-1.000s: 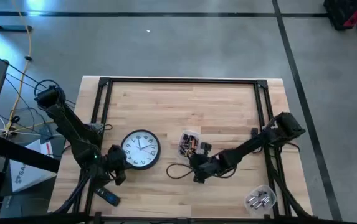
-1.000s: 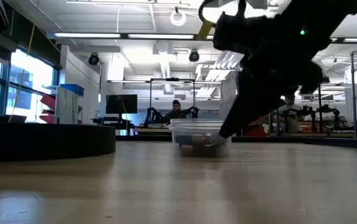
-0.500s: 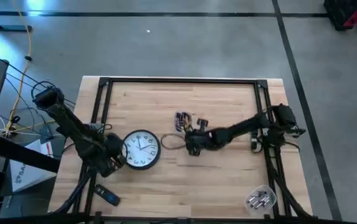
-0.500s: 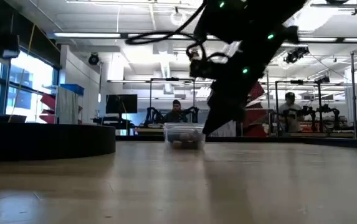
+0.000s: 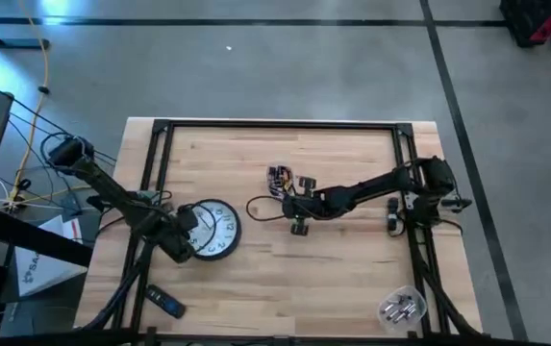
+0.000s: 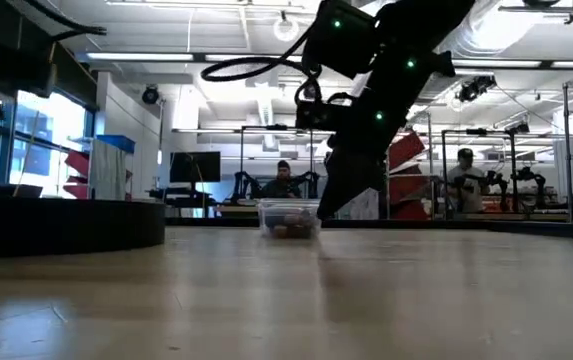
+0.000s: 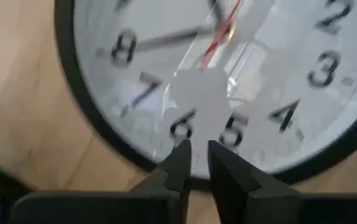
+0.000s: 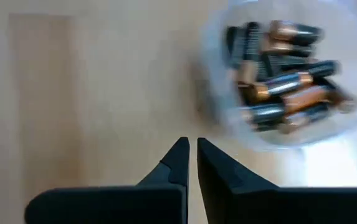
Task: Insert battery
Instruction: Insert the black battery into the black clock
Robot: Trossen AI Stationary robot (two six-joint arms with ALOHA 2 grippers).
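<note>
Left gripper (image 7: 195, 163), fingers nearly together and holding nothing, sits at the rim between the 5 and the 6 of the round black-rimmed, white-faced wall clock (image 5: 210, 229), which lies face-up on the wooden worktop (image 5: 352, 288). Right gripper (image 8: 191, 160), fingers narrow and empty, hovers just beside the clear rectangular plastic tub of copper-and-black batteries (image 8: 286, 71), at the clock's 2 o'clock. Risk, as judged: fingers this narrow may nudge the light tub aside, and the clock's face-up position hides any battery compartment.
</note>
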